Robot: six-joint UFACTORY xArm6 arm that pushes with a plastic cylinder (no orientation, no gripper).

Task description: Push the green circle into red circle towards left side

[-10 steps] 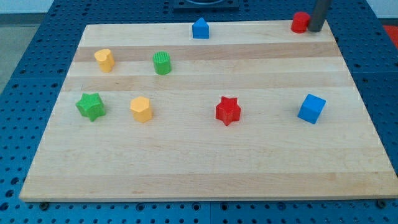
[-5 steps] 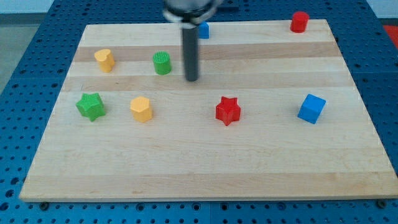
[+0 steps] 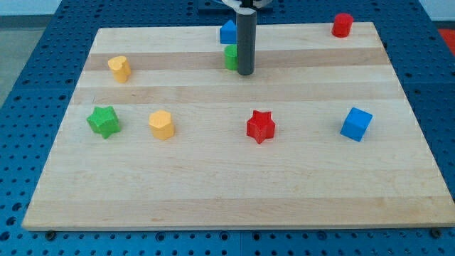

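My tip [image 3: 246, 72] is a bare rod with no hand to open, touching the green circle's [image 3: 230, 57] right side just below the blue block [image 3: 228, 32]. The red circle [image 3: 343, 25] sits well apart at the tabletop's [image 3: 213, 185] top right. I judge I should get round to the green's left and push right and slightly up, steadily through its centre.

Eight small coloured blocks are sitting on the wooden bench [image 3: 213, 192]: two red, two green, two blue, two yellow; two of the eight are stars.

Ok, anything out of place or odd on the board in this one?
Nothing spilled or damaged. One oddity: the green circle sits crowded just below the blue block at the view's top, half hidden behind my tip, far from the red circle.
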